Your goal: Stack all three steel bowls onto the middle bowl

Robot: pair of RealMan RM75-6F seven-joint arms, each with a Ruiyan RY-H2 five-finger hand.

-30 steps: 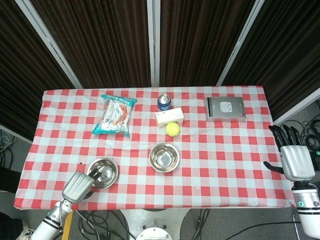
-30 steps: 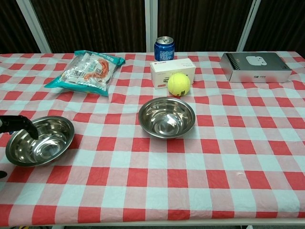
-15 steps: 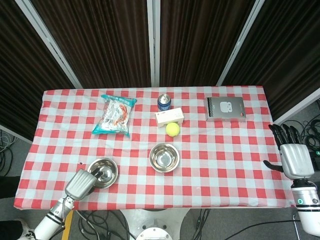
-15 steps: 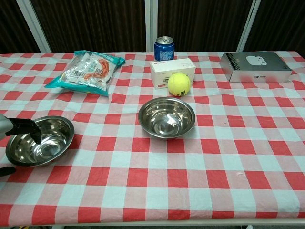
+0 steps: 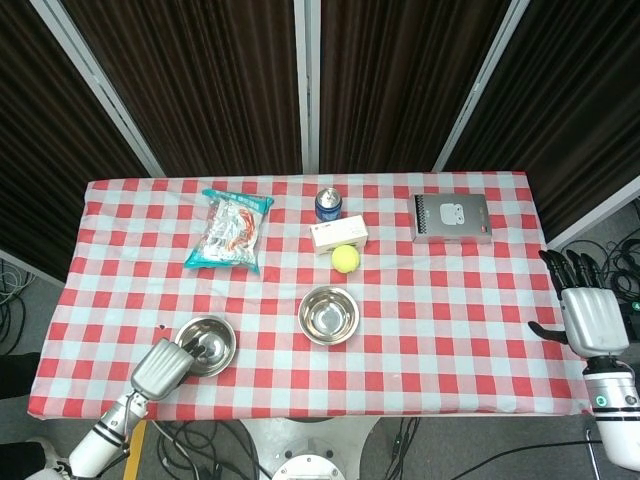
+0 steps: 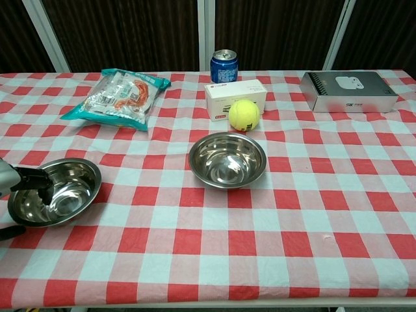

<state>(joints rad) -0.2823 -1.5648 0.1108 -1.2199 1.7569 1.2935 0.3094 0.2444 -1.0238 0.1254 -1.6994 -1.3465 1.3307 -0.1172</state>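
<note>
At the near left corner of the table, the left hand [image 5: 165, 362] has its dark fingers [image 6: 36, 181] hooked over the rim of the left bowl [image 6: 55, 192], holding it. The middle bowl [image 6: 227, 160] sits apart, just in front of the tennis ball [image 6: 244, 114]. Off the right edge, the right hand [image 5: 588, 315] holds nothing, fingers spread.
</note>
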